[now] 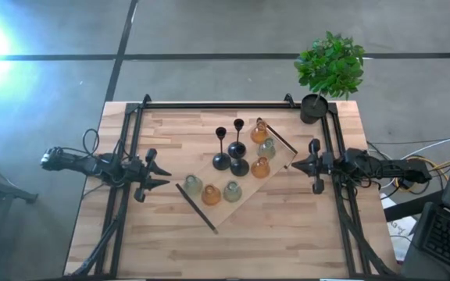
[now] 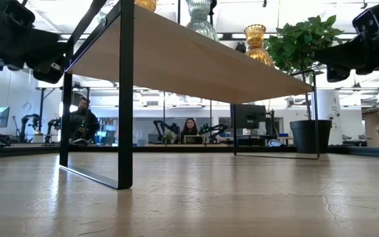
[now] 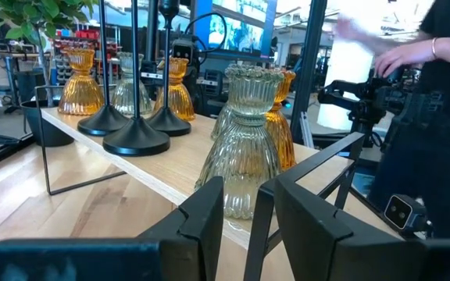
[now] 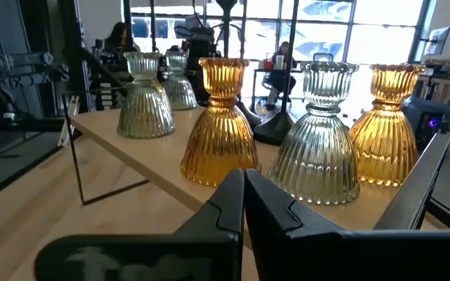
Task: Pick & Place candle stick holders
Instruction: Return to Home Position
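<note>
Nine candle stick holders stand by their bases on a raised wooden shelf (image 1: 244, 204) with black legs, at the table's middle. Three are black with thin stems (image 1: 238, 148); the rest are squat ribbed glass, amber (image 1: 260, 167) and pale green (image 1: 193, 186). My left gripper (image 1: 159, 176) is open and empty, level with the shelf's left end, pointing at a pale green holder (image 3: 244, 156). My right gripper (image 1: 294, 165) is shut and empty at the shelf's right end, facing an amber holder (image 4: 221, 125) and a pale green one (image 4: 319, 136).
A black pot with a green plant (image 1: 313, 108) stands at the table's far right corner. Black frame rails (image 1: 131, 140) run along the table's left, far and right sides. A person's hand (image 3: 401, 55) shows beyond the table in the left wrist view.
</note>
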Robot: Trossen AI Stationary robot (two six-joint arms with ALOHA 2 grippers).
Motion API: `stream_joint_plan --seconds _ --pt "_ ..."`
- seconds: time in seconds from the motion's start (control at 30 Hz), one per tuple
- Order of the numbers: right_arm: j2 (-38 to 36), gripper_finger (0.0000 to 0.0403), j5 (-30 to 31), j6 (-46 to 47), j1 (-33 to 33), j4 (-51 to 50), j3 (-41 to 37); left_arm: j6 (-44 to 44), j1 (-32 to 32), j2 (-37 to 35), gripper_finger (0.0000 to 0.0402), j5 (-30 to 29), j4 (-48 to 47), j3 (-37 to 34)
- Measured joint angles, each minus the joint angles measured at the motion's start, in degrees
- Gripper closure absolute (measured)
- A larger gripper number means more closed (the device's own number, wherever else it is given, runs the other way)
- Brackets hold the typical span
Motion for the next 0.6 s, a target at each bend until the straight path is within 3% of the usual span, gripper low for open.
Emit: stream_joint_plan --seconds 0.6 --pt "0.5 0.0394 0.0 0.0 0.0 -0.1 0.0 0.0 0.0 0.0 0.0282 0.0 0.0 0.0"
